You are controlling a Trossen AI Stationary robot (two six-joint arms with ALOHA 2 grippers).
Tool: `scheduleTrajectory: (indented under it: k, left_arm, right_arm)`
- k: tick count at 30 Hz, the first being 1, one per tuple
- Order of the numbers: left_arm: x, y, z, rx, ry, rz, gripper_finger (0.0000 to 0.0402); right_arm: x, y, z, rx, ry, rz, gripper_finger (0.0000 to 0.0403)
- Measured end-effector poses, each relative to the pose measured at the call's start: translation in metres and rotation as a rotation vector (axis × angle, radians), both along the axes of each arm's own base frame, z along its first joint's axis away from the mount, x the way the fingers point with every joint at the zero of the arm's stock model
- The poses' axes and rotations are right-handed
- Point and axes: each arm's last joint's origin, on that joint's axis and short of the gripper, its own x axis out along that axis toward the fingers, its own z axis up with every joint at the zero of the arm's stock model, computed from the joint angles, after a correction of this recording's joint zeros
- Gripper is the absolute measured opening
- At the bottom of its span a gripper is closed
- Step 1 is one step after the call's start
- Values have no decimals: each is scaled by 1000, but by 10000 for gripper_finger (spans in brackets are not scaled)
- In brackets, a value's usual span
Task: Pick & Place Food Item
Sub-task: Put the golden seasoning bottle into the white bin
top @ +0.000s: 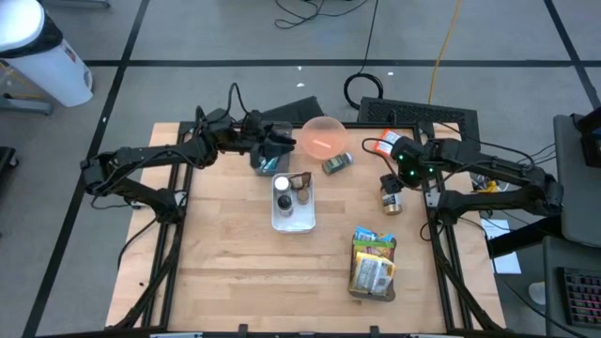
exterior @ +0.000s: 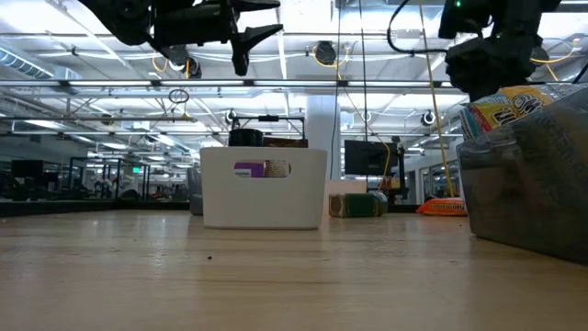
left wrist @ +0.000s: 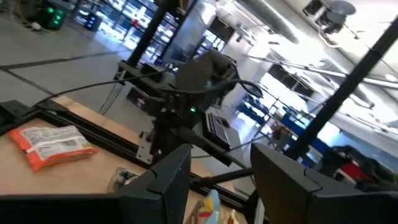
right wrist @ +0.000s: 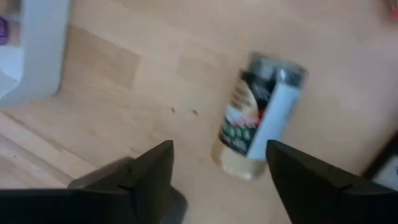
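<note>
Left gripper: the left gripper (top: 272,150) hung above the far middle of the table, just beside the pink bowl; in the left wrist view its two fingers (left wrist: 163,186) stood spread with a clear gap and nothing between them
Right gripper: the right gripper (top: 402,164) was over the right side of the table, raised above the lying jar; in the right wrist view its fingers (right wrist: 152,171) stood wide apart, empty, with the jar seen between and beyond them
Lying jar: a small jar (right wrist: 258,124) with a green, red and white label lay on its side on the wood, apart from the bin, close under the right gripper (top: 391,195)
White bin: a white bin (top: 293,218) stood near the table's middle, holding two upright jars (top: 283,192); in the low view it showed a purple label through its handle slot (exterior: 263,187)
Pink bowl: a pink bowl (top: 322,138) sat at the far edge
Small tin: a small green-labelled container (top: 337,164) lay between the bowl and the right gripper
Orange packet: an orange snack packet (left wrist: 53,145) lay flat near the far right corner
Bin of snacks: a translucent grey bin of snack packs (top: 373,264) rested at the near right
Table: wooden top (top: 216,253)
</note>
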Motion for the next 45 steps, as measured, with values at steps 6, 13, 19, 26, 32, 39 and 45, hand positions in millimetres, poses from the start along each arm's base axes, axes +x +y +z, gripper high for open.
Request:
scheduleTrajectory:
  k: [6,13,19,26,32,39,45]
  left_arm:
    - [0,-2,0,45,-3,-48,172]
    - [0,-3,0,64,-2,-93,172]
    - [-1,-4,-2,70,9,-124,172]
    - [0,-4,-3,72,22,-123,172]
    - [0,-4,-5,68,34,-124,172]
    - [0,-3,-5,55,42,-124,172]
    - [0,-3,-5,47,44,-124,172]
  right_arm:
    - [-10,0,-4,77,92,-97,301]
    - [-1,6,-29,89,59,-156,322]
    - [0,10,-58,108,67,-195,319]
    - [-2,11,-89,125,60,-266,317]
    - [5,8,-111,132,46,-295,316]
    - [11,5,-125,105,133,-332,315]
    - [13,4,-132,109,180,-328,315]
